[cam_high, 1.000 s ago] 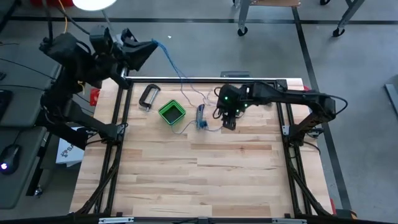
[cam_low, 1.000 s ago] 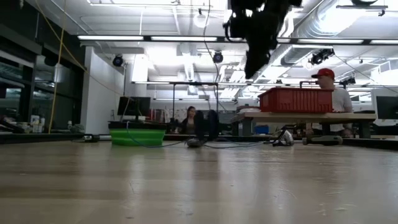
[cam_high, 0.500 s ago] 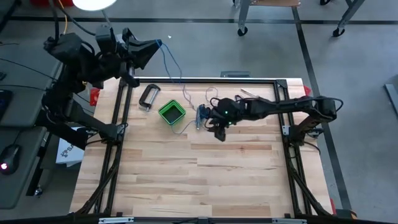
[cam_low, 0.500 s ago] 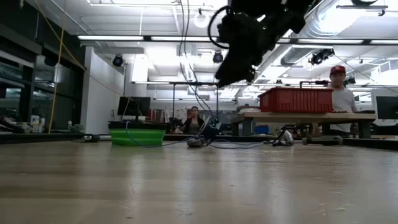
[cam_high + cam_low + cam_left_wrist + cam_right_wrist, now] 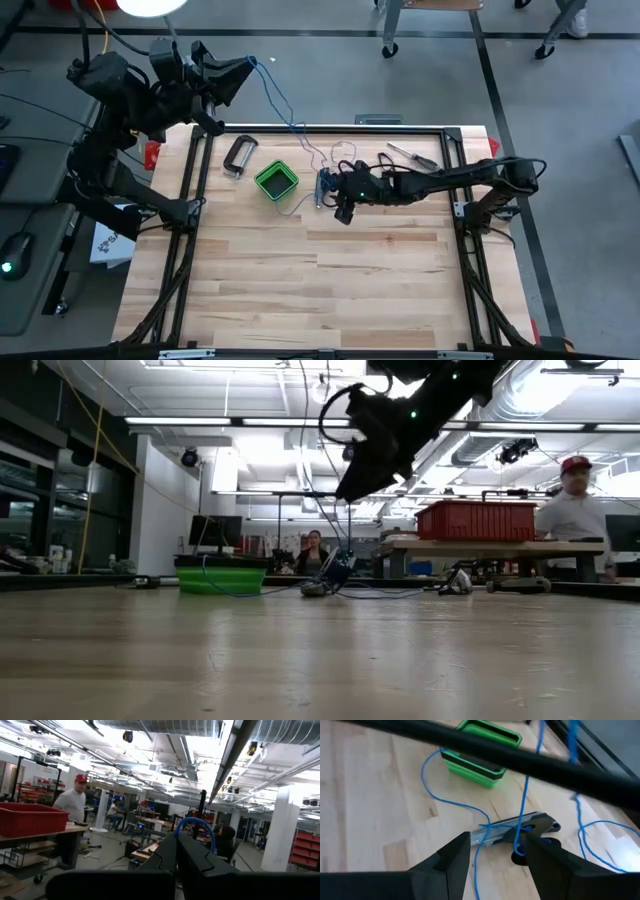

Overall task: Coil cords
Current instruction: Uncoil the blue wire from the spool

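High view: left hand [image 5: 250, 68] raised beyond desk [image 5: 330, 280] corner, pinched shut on blue wire [image 5: 283, 105]. Right hand [image 5: 343, 210] part open, empty, above spool [image 5: 520, 855] beside green box [image 5: 276, 181].

table [image 5: 330, 280]: wood | on it: green box [image 5: 276, 181]; wire [image 5: 300, 205]; clamp [image 5: 238, 155]; screwdriver [image 5: 410, 156]
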Available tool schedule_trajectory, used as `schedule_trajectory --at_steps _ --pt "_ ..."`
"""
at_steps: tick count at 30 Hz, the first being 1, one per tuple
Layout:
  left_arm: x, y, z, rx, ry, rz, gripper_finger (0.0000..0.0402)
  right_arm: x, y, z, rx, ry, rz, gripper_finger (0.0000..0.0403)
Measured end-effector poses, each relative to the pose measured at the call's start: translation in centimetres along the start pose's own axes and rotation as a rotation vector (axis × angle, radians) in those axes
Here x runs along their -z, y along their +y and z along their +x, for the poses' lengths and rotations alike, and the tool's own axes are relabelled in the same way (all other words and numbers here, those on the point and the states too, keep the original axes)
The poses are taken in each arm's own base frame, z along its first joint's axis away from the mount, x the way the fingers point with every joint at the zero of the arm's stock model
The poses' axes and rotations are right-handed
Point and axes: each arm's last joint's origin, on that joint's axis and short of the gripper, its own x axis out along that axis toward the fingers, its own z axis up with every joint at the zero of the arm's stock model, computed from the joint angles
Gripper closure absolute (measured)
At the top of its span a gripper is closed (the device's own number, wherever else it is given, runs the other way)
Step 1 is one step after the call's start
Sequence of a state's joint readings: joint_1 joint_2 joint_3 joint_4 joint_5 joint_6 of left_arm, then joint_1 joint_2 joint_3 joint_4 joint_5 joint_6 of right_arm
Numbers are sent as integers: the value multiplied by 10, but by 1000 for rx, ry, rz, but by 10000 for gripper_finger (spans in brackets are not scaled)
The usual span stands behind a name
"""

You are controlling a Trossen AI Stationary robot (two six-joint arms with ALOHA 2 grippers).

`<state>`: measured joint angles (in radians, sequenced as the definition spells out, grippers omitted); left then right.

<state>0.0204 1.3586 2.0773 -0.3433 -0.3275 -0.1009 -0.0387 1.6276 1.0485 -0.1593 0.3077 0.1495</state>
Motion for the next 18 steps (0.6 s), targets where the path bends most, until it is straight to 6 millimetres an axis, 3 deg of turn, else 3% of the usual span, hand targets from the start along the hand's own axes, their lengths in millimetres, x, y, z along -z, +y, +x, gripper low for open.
schedule_trajectory --at_steps 7,13,18 --pt "0 0 0 -1 -1 1 401 5 4 26 73 -38 1 222" --pt "0 1 0 -19 -2 0 401 7 -3 32 97 -21 49 226" --pt "0 1 0 -23 -2 1 401 7 -3 32 77 -22 53 278"
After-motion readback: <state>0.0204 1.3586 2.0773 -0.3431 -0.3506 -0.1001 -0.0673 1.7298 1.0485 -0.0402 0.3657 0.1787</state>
